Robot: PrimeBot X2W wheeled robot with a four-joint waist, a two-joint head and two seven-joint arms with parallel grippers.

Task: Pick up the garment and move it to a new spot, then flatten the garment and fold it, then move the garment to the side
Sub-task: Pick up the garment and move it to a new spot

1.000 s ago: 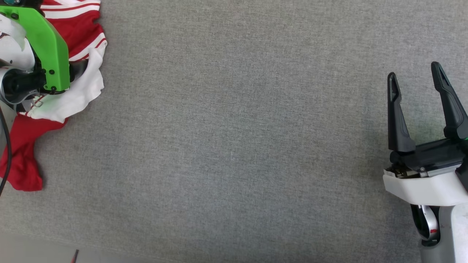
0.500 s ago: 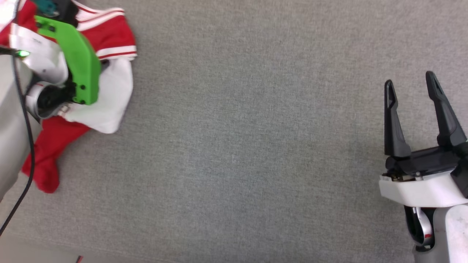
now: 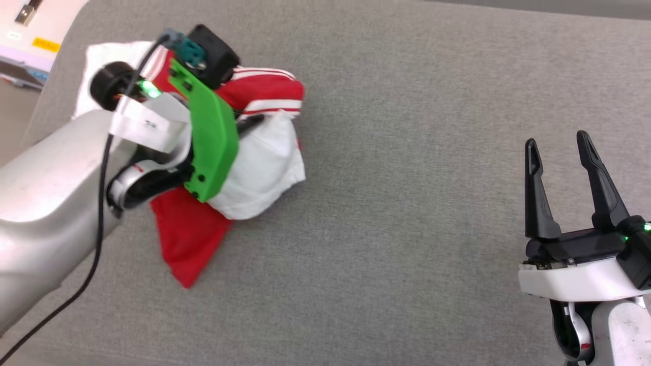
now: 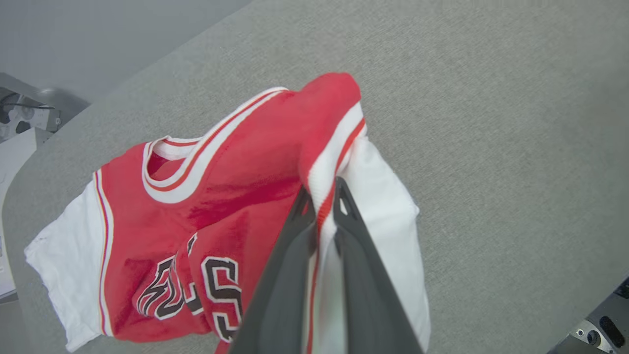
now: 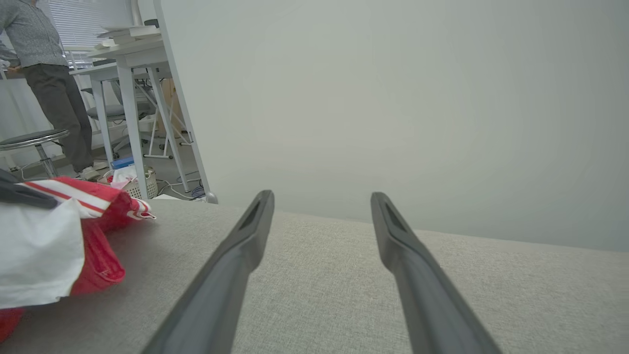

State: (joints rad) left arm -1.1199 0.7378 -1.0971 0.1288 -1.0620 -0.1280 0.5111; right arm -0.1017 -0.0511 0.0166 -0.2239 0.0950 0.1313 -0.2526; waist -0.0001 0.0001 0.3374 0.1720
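Covering the whole work area is a grey woven surface (image 3: 407,213) with a rounded corner at its far left. Beyond that corner, in the right wrist view, a person (image 5: 44,73) in a grey top and dark trousers stands beside a white desk (image 5: 128,54) and a round stool (image 5: 29,137).

The garment (image 3: 264,162) sits bunched at the left end of the surface, near the rounded corner and well apart from the right gripper (image 3: 559,145). It is a red jersey-style shirt with white short sleeves. One sleeve lies flat on the surface on the far side. The other is gathered up at the grip and hangs in a loose white fold. A red tail of the body trails toward the near edge and touches the surface.

The left gripper (image 4: 322,194) is pinched tight on the striped seam where the red shoulder meets the white sleeve, with fabric showing between its two dark fingers. A green bracket (image 3: 211,147) on that wrist overlaps the shirt in the head view.

The right gripper hangs over bare surface at the right end, fingers spread apart with nothing between them.

The collar carries white-and-red striped trim, and matching stripes edge the sleeve seams. Black lettering outlined in white crosses the chest, creased and only partly legible.
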